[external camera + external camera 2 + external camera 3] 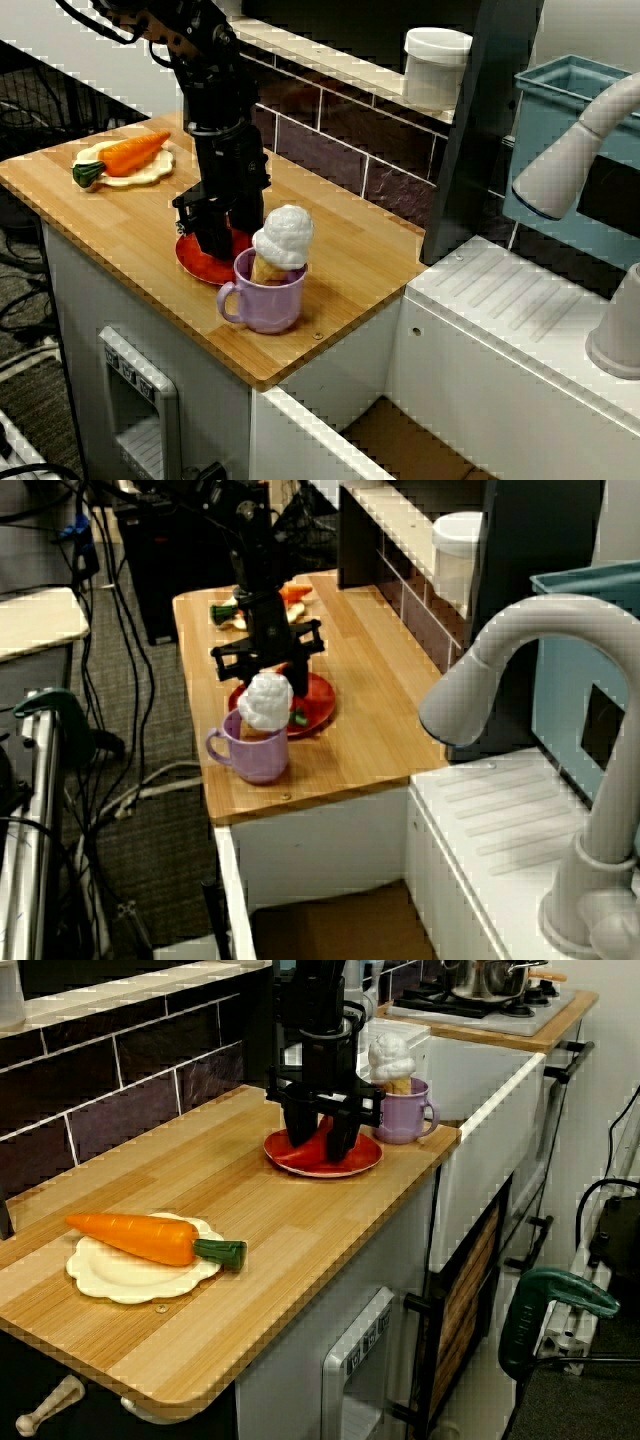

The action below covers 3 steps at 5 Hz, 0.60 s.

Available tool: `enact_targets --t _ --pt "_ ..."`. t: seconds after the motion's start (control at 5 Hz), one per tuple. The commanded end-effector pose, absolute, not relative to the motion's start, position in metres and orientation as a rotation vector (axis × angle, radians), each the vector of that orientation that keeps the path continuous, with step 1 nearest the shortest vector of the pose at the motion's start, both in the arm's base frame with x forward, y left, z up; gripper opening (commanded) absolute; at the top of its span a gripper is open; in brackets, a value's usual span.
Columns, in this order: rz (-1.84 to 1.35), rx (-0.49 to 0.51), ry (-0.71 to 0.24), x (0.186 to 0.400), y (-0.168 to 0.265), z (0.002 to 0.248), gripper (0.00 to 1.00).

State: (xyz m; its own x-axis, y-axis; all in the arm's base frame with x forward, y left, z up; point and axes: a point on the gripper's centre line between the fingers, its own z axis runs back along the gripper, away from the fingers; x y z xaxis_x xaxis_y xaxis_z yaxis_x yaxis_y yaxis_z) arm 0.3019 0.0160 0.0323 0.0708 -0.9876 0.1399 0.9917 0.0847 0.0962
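Jaws spread, the gripper (320, 1146) straddles a red vegetable (318, 1151) lying on the red plate (358, 1163), where any sideways swing risks toppling the purple mug (405, 1120) and ice-cream cone (390, 1058) just beside it.

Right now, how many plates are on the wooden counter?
2. A red plate lies under the gripper, next to the purple mug. A cream plate carrying a carrot lies toward the other end of the counter. None seems hidden.
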Motion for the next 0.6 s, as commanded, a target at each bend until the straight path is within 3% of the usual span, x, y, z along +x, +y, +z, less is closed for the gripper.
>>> enact_targets --t 0.0,0.4 --pt "-1.422 0.002 -0.223 0.303 0.041 0.054 0.00" --pt "-1.354 -0.125 -0.266 0.308 0.055 0.079 0.00"
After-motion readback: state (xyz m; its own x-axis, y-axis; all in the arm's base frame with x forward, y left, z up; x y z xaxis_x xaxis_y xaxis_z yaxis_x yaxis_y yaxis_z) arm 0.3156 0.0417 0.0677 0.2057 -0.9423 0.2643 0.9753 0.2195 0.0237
